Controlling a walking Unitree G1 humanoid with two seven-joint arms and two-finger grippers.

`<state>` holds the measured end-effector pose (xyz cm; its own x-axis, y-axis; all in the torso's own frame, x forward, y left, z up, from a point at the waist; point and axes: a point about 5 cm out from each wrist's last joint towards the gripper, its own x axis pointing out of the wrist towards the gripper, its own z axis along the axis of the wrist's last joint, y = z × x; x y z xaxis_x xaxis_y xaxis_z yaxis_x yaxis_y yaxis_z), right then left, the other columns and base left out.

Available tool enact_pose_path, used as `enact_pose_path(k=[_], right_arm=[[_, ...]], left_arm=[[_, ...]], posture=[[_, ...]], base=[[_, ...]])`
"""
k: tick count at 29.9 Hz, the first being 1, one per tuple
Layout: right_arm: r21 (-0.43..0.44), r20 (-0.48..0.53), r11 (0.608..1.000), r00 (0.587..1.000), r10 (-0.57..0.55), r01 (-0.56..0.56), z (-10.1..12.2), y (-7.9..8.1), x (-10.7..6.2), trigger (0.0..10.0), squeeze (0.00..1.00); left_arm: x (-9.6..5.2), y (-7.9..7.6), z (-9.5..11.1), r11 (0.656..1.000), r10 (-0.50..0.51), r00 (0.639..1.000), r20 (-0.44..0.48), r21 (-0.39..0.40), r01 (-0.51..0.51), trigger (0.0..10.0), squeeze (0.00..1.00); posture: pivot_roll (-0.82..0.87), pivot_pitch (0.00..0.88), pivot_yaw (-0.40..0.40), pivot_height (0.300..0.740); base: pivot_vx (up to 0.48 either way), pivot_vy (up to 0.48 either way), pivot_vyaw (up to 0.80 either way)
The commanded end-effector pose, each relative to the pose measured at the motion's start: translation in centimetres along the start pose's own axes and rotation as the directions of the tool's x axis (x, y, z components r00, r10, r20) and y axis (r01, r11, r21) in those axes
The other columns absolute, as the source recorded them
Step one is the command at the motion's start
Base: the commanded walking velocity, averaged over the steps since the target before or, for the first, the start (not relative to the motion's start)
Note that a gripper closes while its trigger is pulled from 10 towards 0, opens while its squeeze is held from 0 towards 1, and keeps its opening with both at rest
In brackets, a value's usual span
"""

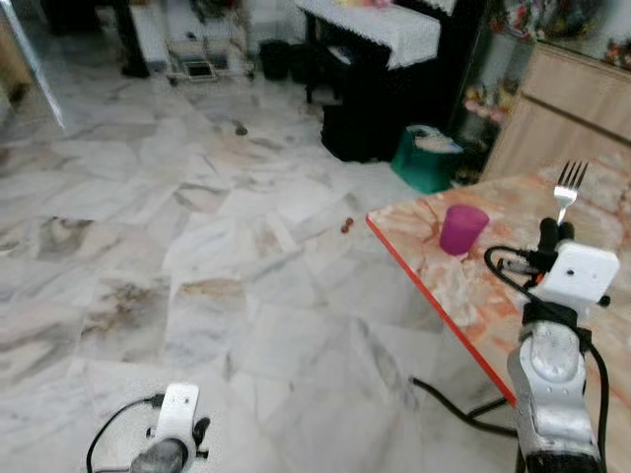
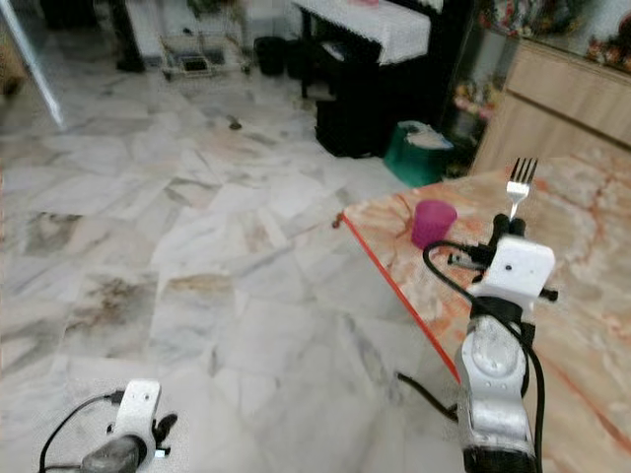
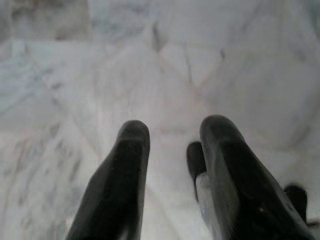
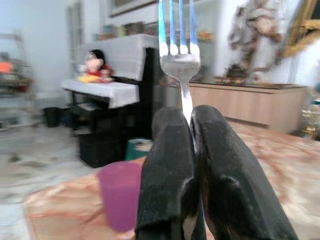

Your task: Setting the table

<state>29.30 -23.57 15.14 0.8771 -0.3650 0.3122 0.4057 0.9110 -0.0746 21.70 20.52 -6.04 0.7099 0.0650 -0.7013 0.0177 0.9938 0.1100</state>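
**Fork in hand, not yet placed**

Right gripper (image 4: 191, 117): both black fingers pressed together on the handle of a fork (image 1: 568, 187), which stands upright with its tines pointing up above the fingertips. Seen from the head camera, the gripper is raised over the near part of the table (image 1: 463, 296), above its marbled orange-pink top and inside the red edge.

Left gripper (image 3: 170, 137): hangs low at the robot's side over the pale marble floor (image 1: 197, 227), fingers narrowly apart with nothing between them. Idle.

Table contents visible: one purple cup (image 1: 462, 229), upright, near the table's corner, well clear of the fork and beyond the gripper. No plate, knife or spoon can be seen on the part of the top that is in view (the far right of the table runs out of frame, so more may lie there).

Surroundings: dark piano (image 2: 389, 69) with a white cloth cover beyond the table, a green container (image 1: 424, 158) on the floor beside it, a wooden cabinet (image 1: 562, 108) behind the table.

Progress, judged: early. Cup is set; fork is carried but still aloft. Remaining: lower and lay the fork flat by the cup, then release; any other pieces are still to be fetched.
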Motion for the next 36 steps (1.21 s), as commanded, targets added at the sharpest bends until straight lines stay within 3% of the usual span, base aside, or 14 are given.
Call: enact_pose_path(k=[1, 36], right_arm=[[0.003, -0.004, 1.0, 1.0, -0.004, 0.004, -0.08, -0.17, 0.04, 10.0, 0.0], [0.009, 0.0, 1.0, 1.0, 0.01, -0.01, 0.08, 0.05, 0.42, 10.0, 0.0]], left_arm=[[0.02, 0.16, 0.04, 1.0, 0.005, 1.0, -0.004, -0.001, -0.005, 10.0, 0.0], [0.06, -0.26, 0.09, 1.0, 0.002, 1.0, 0.001, -0.015, -0.002, 10.0, 0.0]], posture=[[0.07, 0.0, -0.025, 0.74], [0.07, 0.0, -0.039, 0.74]], base=[[-0.244, 0.0, 0.0], [-0.247, 0.0, 0.0]])
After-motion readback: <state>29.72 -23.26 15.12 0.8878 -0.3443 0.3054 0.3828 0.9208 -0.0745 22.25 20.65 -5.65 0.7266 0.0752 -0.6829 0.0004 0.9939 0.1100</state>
